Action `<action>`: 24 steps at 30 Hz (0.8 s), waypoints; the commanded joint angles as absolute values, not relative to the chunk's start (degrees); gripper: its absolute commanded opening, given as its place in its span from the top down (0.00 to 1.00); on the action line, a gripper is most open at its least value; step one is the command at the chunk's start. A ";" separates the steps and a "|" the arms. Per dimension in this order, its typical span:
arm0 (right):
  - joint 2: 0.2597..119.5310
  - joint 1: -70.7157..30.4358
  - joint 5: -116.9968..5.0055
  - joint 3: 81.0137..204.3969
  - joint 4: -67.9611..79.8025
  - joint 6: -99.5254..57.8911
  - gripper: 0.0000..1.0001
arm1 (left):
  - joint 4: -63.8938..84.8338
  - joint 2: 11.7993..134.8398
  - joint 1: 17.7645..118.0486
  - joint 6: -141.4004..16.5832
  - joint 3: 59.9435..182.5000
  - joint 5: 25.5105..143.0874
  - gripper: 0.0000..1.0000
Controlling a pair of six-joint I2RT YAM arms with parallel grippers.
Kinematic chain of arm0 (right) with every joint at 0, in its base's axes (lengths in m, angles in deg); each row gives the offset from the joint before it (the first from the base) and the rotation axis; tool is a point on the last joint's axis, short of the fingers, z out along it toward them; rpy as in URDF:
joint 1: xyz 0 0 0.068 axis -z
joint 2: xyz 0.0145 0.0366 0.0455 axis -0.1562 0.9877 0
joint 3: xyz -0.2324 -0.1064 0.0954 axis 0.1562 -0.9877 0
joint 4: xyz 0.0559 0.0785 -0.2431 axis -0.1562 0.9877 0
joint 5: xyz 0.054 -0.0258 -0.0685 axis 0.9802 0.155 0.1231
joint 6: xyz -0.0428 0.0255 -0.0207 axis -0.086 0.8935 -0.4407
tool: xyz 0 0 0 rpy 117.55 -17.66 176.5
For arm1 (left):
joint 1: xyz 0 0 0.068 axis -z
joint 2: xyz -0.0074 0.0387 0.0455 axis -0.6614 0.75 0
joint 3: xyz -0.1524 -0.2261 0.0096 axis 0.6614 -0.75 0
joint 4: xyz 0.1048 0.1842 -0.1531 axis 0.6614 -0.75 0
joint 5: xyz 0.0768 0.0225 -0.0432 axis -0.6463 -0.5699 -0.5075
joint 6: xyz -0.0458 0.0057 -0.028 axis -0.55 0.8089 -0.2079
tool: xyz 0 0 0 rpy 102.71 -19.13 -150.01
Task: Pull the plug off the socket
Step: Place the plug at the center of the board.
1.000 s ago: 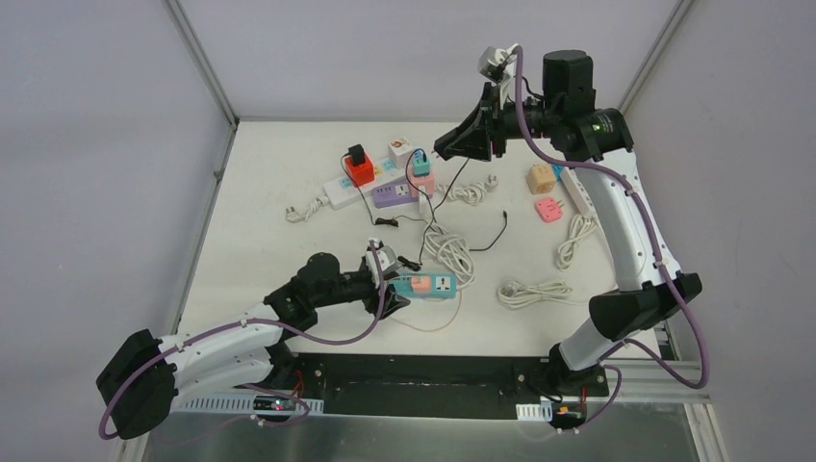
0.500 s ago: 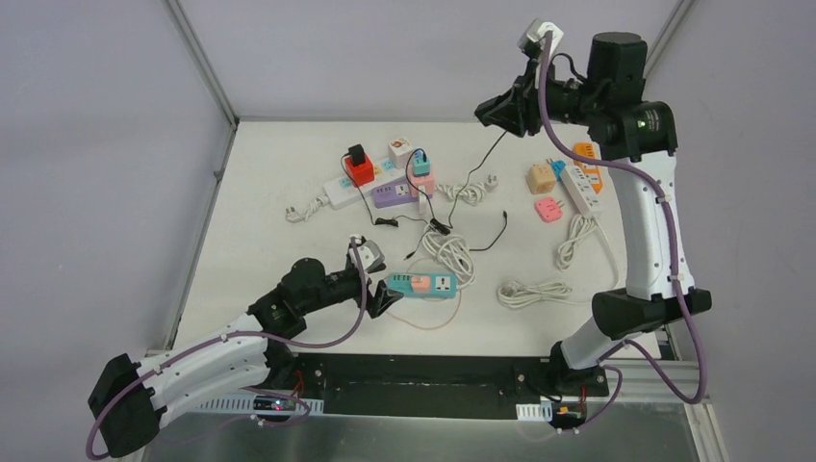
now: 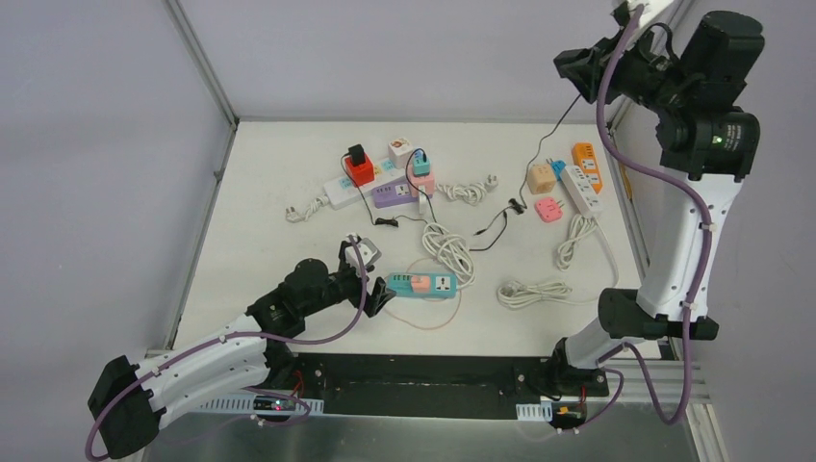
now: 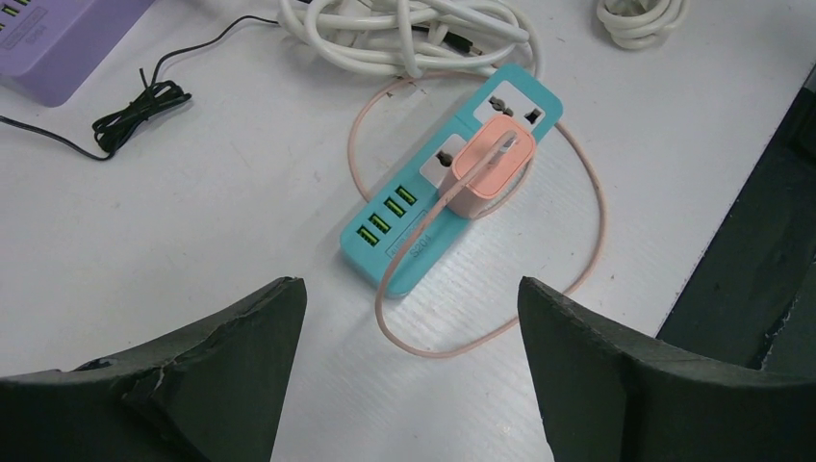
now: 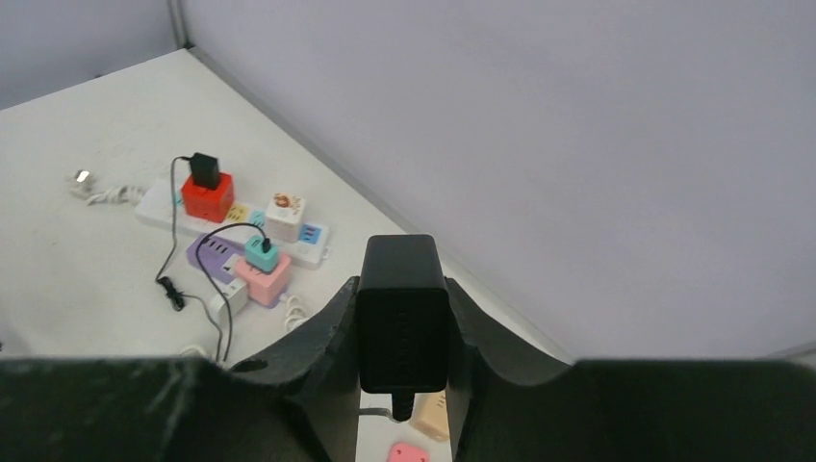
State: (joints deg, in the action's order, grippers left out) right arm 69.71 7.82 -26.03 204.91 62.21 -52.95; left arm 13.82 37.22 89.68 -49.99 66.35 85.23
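The right end effector (image 5: 402,332) is raised high above the far right corner of the desk (image 3: 260,221), its two fingers pressed against the sides of a black plug (image 5: 402,294) that they pinch between them. A black cord (image 5: 402,411) leaves the plug's lower end, and in the top view it hangs down to the desk near the orange and pink adapters. The plug is up in the air, well apart from the power strips lying below. At the near edge, the left end effector (image 4: 409,289) is low over the desk with its fingers spread wide, touching nothing. Just ahead of it lies a teal power strip (image 4: 423,252) with a peach charger (image 4: 491,168) seated in one of its sockets, and a peach cable (image 4: 599,241) loops around the strip. White cords (image 4: 404,34) lie bunched beyond it.
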 commanded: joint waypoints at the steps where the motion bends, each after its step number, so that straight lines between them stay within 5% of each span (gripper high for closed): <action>1: 68.30 11.39 -27.95 207.07 59.00 -51.11 1.00 | 14.81 36.80 89.27 -49.53 67.32 82.98 0.17; 14: 64.20 19.82 -29.51 168.83 49.59 -57.21 1.00 | 16.29 35.28 89.13 -50.65 65.75 82.20 0.10; 24: 72.18 21.84 -26.26 148.47 47.58 -61.19 1.00 | 17.13 35.62 89.20 -50.73 65.30 81.87 0.08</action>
